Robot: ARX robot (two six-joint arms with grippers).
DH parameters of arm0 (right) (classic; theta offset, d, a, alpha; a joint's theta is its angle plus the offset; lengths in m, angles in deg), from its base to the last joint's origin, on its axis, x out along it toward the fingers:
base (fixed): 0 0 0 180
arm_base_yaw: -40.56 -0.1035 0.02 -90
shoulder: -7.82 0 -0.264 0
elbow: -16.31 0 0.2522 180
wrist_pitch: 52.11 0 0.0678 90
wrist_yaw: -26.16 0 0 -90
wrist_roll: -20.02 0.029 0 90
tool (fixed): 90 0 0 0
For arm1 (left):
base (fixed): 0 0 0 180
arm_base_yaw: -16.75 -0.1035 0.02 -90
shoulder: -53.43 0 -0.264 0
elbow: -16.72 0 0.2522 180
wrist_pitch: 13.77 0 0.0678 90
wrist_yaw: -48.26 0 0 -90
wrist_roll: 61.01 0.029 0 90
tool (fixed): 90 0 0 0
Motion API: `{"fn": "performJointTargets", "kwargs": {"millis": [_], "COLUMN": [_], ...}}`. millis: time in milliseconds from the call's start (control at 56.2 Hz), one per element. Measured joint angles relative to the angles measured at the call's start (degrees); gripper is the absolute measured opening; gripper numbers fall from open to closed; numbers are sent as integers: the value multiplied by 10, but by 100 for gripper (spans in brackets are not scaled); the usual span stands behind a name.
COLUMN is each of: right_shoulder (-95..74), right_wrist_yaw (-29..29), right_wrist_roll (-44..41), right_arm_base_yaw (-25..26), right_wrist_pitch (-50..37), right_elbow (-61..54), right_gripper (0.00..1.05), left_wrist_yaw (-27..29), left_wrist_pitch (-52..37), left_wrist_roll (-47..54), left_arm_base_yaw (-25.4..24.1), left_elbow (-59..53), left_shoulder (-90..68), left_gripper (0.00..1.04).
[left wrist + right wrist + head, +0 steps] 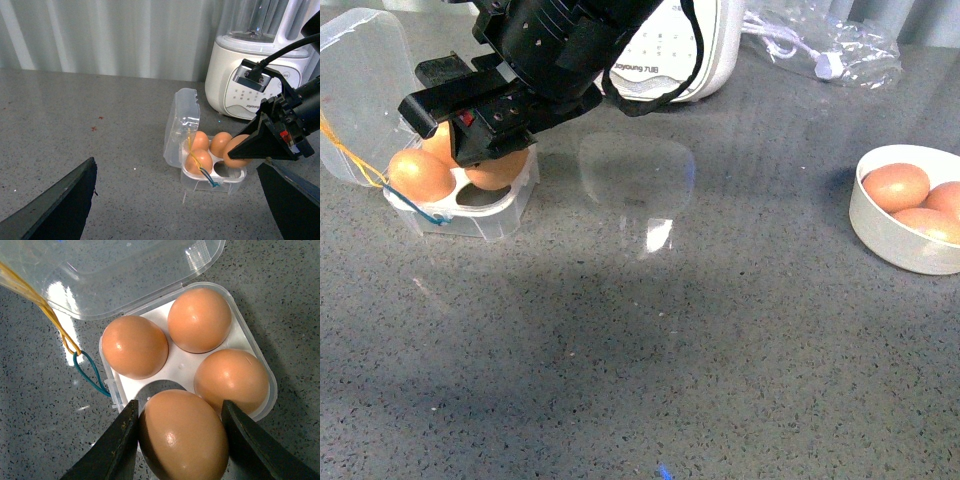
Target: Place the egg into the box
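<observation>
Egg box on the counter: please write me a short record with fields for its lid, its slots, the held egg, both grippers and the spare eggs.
box: clear four-slot egg case on the grey counter
lid: open
slots: three hold brown eggs; one empty slot
held egg: egg clamped in the right gripper, at the empty slot, not yet seated
left gripper: open, empty, apart from the box
spare eggs: three visible in the white bowl, far to the robot's right

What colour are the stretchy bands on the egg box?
The bands are yellow and teal, clearest in right wrist view.
</observation>
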Motion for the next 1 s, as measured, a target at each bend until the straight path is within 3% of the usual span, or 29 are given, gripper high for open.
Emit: {"fn": "performJointTargets", "kwargs": {"millis": [356,534,676,747,854,943,996], "right_shoulder": [5,66,153,188,249,296,329], "right_wrist_yaw": [10,-5,-86,-154,-396,-479,-481], "right_wrist_roll": [19,69,143,171,171,171,171], "right_arm_base_yaw": [0,13,44,63,88,112,131], "right_wrist_pitch": [-16,-95,-200,-260,-508,-635,-689], "right_elbow": [1,-46,-134,-181,-323,-425,-485], "right_gripper": [99,97,97,97,82,69,60], "left_wrist_yaw": [0,0,0,0,0,0,0], "left_wrist_pitch": [0,0,0,0,0,0,0], "left_wrist_roll": [0,0,0,0,0,0,0], "left_arm_base_yaw": [0,0,0,0,0,0,0], "left_elbow": [0,0,0,0,0,0,0], "left_shoulder": [0,0,0,0,0,0,0], "left_gripper": [98,98,98,98,98,98,98]}}
